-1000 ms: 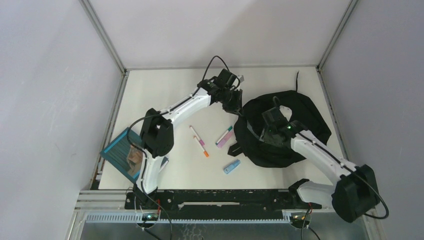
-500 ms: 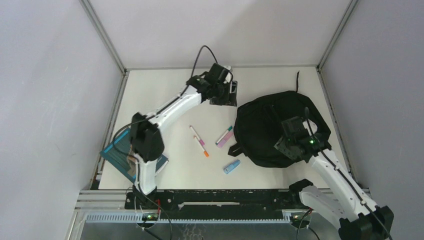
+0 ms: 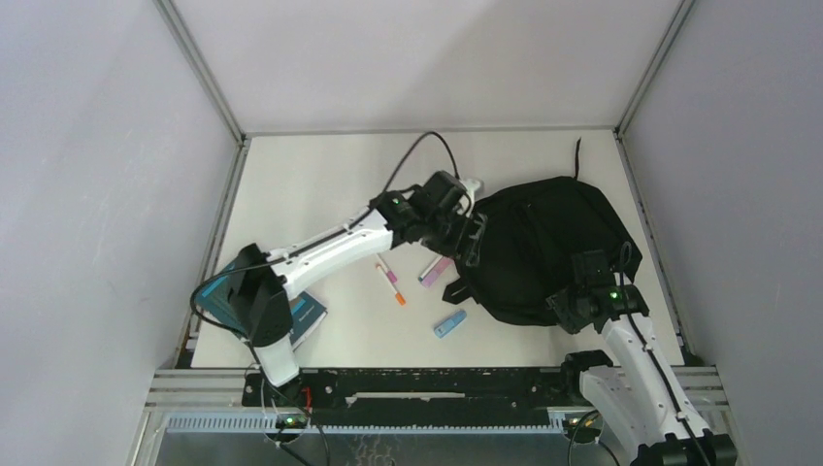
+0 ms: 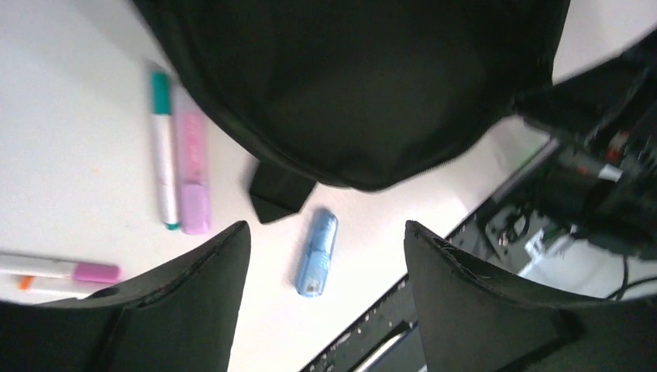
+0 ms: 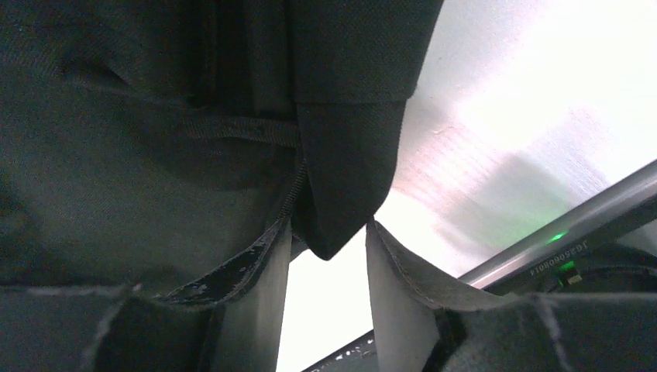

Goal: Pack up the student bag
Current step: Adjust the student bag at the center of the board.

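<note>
The student bag [image 3: 543, 248] is a large black backpack lying on the right of the table; it also fills the top of the left wrist view [image 4: 349, 85] and the right wrist view [image 5: 139, 116]. My left gripper [image 3: 473, 245] hovers open and empty at the bag's left edge, above a small blue stick [image 4: 318, 252]. My right gripper [image 3: 580, 309] is at the bag's near right edge. Its fingers [image 5: 263, 263] are closing on the tip of a black fabric tab [image 5: 345, 178] of the bag.
A teal-capped pen [image 4: 163, 147] and a pink highlighter [image 4: 192, 170] lie left of the bag. Two thin markers [image 3: 390, 277] lie at mid-table. A teal book [image 3: 225, 294] lies at the near left by the left arm's base. The blue stick [image 3: 449, 323] is near the front rail.
My left arm swung from the far middle of the table down to the bag's left edge. My right arm drew back from the bag's middle to its near right edge.
</note>
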